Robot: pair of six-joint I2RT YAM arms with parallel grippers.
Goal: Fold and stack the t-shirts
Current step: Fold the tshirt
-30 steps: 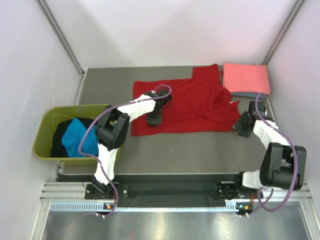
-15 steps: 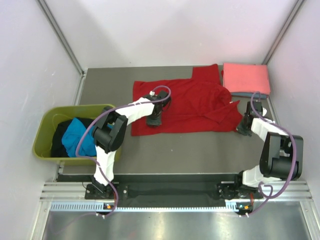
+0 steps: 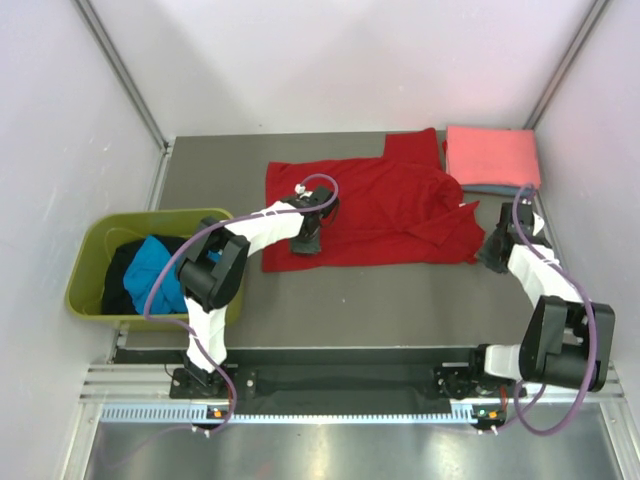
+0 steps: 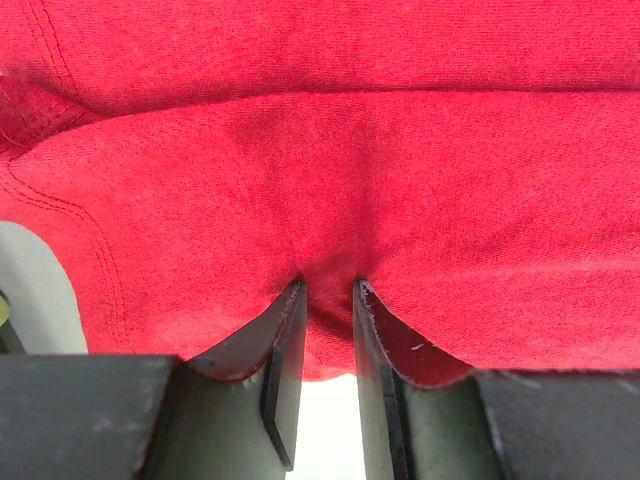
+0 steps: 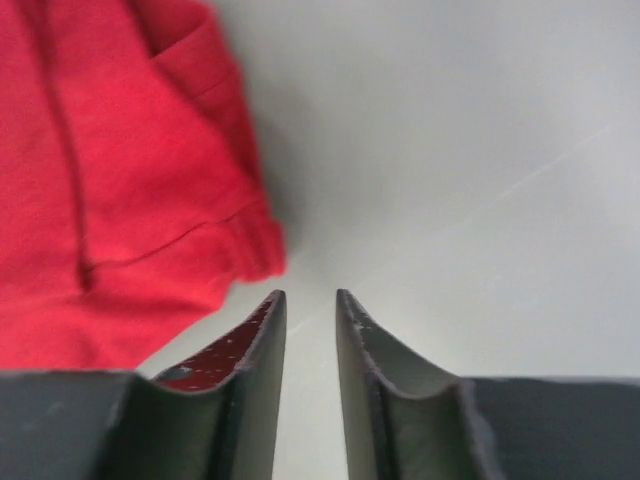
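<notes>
The red t-shirt (image 3: 390, 205) lies spread over the far half of the counter (image 3: 400, 300). The left tool (image 4: 330, 290) rests slightly parted at the shirt's near edge. The right tool (image 5: 310, 295), slightly parted and empty, sits just beside a sleeve near the counter's right edge. A folded salmon-pink t-shirt (image 3: 492, 157) occupies the far right corner.

You are getting free tabletop (image 3: 380, 300) along the near edge; the red t-shirt (image 3: 390, 210) is covering the middle, the salmon-pink t-shirt (image 3: 492, 157) is blocking the far-right corner.
</notes>
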